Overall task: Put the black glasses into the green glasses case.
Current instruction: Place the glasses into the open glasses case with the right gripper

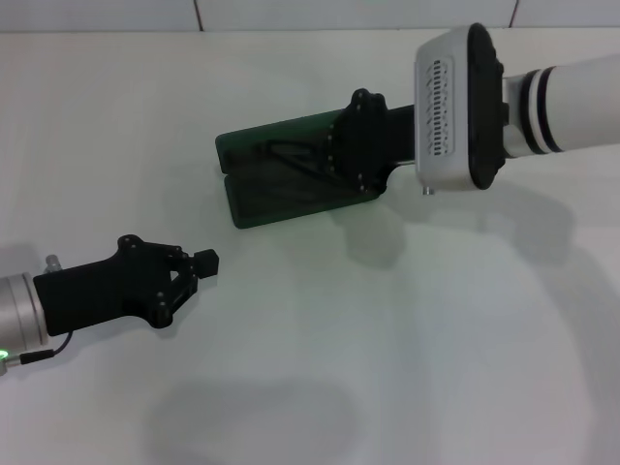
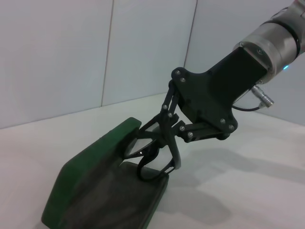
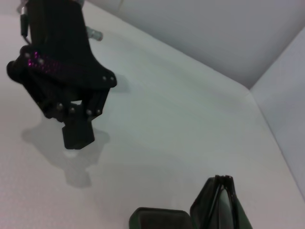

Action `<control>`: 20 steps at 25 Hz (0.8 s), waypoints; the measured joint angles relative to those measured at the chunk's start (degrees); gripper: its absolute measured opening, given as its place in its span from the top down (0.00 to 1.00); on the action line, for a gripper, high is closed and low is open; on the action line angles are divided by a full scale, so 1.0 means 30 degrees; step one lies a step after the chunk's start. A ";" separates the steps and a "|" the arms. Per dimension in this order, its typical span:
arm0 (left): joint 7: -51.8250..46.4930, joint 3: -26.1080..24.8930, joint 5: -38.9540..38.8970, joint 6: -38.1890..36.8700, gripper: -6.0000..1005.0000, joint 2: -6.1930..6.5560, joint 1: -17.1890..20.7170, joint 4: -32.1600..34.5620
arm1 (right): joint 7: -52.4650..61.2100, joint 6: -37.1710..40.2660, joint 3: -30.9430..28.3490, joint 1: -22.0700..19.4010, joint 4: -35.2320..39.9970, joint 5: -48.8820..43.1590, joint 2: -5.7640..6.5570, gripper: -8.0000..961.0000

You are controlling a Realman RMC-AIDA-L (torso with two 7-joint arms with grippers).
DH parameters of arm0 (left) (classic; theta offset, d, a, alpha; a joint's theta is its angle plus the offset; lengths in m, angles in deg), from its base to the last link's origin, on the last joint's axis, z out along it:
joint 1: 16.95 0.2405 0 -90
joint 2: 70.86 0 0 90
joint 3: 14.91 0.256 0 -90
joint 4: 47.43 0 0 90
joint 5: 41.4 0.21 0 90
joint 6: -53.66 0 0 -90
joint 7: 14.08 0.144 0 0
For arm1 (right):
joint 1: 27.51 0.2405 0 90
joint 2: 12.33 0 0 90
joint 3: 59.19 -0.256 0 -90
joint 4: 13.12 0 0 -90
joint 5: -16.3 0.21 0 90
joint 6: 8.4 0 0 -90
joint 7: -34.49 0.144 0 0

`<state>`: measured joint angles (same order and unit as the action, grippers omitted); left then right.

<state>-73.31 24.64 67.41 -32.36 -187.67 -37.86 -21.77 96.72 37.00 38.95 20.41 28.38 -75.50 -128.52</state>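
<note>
The green glasses case (image 1: 262, 199) lies open at the far middle of the white table, lid tilted back. It also shows in the left wrist view (image 2: 95, 167). My right gripper (image 1: 329, 160) reaches over the case from the right and is shut on the black glasses (image 1: 279, 153). In the left wrist view the right gripper (image 2: 161, 143) holds the glasses (image 2: 152, 164) tilted over the dark lining, their lower edge close to it. My left gripper (image 1: 205, 263) is shut and empty at the near left, apart from the case. It also shows in the right wrist view (image 3: 77, 136).
The white table (image 1: 436, 339) stretches to a pale wall (image 1: 291, 12) at the back. The right forearm, with its white wrist housing (image 1: 455, 107), hangs over the far right of the table. Part of the case (image 3: 157, 219) shows in the right wrist view.
</note>
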 joint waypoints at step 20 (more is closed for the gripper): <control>-0.0040 0.0089 0.0029 -0.0138 0.99 -0.0100 0.0201 -0.0093 | -0.0778 -0.1240 0.0868 -0.0270 0.0506 0.0281 0.0002 0.84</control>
<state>-73.43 24.90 67.50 -32.77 -187.97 -37.26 -22.05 94.38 33.28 41.56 19.60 29.89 -74.66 -128.52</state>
